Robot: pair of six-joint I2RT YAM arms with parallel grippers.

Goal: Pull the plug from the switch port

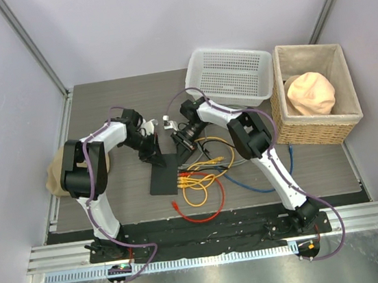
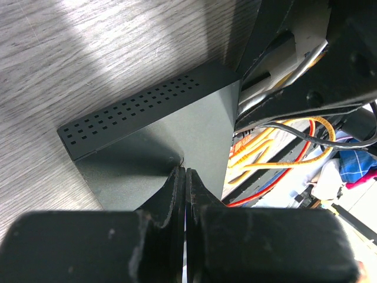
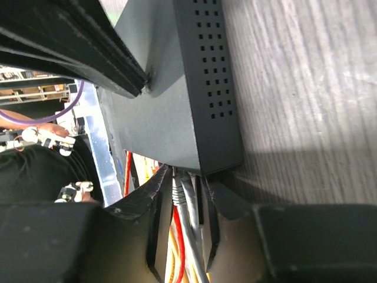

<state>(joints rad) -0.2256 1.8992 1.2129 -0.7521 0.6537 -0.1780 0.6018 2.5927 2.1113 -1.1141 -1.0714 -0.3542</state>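
Switch: a flat matte-black box (image 1: pixel 164 175) with rows of small square vent holes along one narrow side.
Place of the switch: it lay flat in the middle of the table (image 1: pixel 101 104), between my two arms, with its cable edge turned to my right.
Left gripper (image 2: pixel 185 177): my fingers were pressed together, and their tips rested on the top plate of the switch.
Right gripper (image 3: pixel 184 177): my fingers stood apart, one on each side of the grey plug (image 3: pixel 179 186) at the socket edge. Whether the pads touched it, I could not tell.
Hidden: the sockets were covered by my right fingers, so I could not make out which port held the grey plug. From above, both grippers hid the far end of the switch.
Cables (image 1: pixel 197 182): yellow, red, blue and black ones lay tangled just beside the switch.
Surface: a grey table with wood grain.
Room: pale walls; a white mesh basket (image 1: pixel 232 74) at the far side, and a wicker basket (image 1: pixel 318 125) beside it with a peach-coloured cloth inside.
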